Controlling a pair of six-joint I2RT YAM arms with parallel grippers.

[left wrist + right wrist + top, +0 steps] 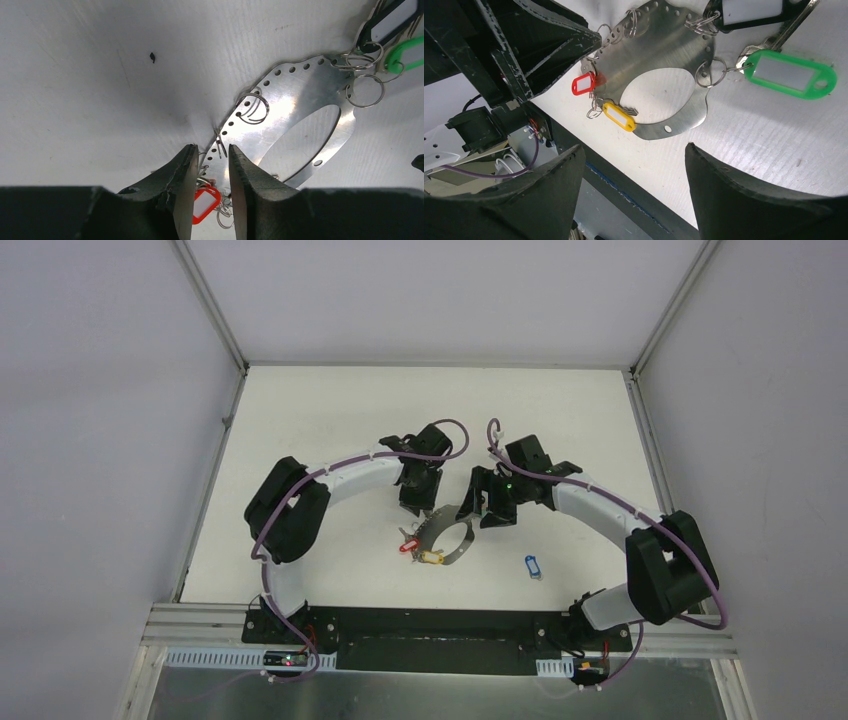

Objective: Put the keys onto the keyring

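silver keyring (pixel 659 47) lies central on the desk (pixel 330 410); we count red key (pixel 583 84), yellow key (pixel 620 116), black key (pixel 751 10) and green key (pixel 789 74) on it. blue key (pixel 532 567) lies loose at its four o'clock. left pincer (pixel 211 150) straddles the eleven o'clock rim, grip unclear to us; right pincer (pixel 635 147) gapes empty.

Shiny metal keyring (pixel 300 95); glossy plastic green tag (pixel 791 73).

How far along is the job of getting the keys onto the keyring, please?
Done: the red key, yellow key, black key and green key look hooked to the keyring. In hand: the left gripper straddles its rim near the red key; the right gripper hangs open above. Left: the blue key lies loose on the table.
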